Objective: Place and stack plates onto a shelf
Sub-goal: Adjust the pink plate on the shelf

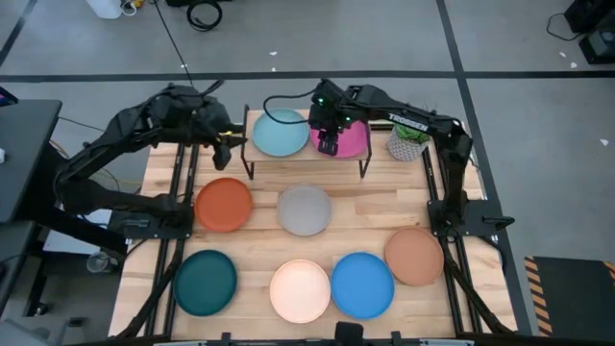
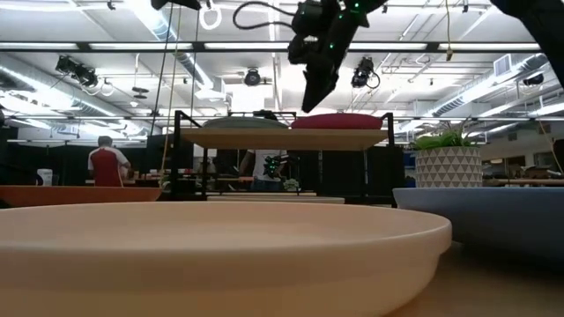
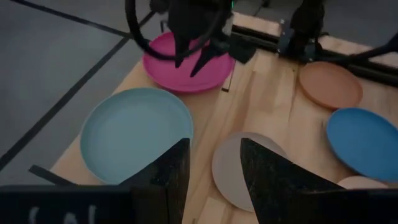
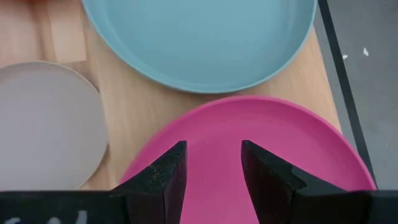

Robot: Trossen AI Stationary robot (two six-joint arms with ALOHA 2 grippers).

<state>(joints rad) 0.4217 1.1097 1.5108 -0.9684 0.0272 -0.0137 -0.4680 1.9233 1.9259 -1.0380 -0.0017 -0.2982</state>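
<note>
Closest to the low camera is the cream plate [image 2: 220, 242], one of six waiting on the table [image 1: 384, 207]; two are already up on the shelf [image 1: 306, 154], the light blue plate [image 1: 280, 133] at its left end and the magenta plate [image 1: 352, 140] at its right, side by side and just about touching. The right gripper [image 1: 330, 146] hangs directly over the magenta plate's near-left edge, fingers spread and holding nothing; in the low view it sits clear above the plate, not in contact. The next candidates lie toward the front of the table from it: the grey plate [image 1: 305, 210] just below the shelf, the orange plate [image 1: 224, 204] to its left, then the teal plate [image 1: 206, 282], the bright blue plate [image 1: 362, 284] and the tan plate [image 1: 414, 256] further out. The grey plate sits almost straight in front of the right gripper, so that arm looks the nearer for it. The left gripper [image 1: 223, 151] waits off the shelf's left end, also parted and empty, and is closer to the orange plate.
</note>
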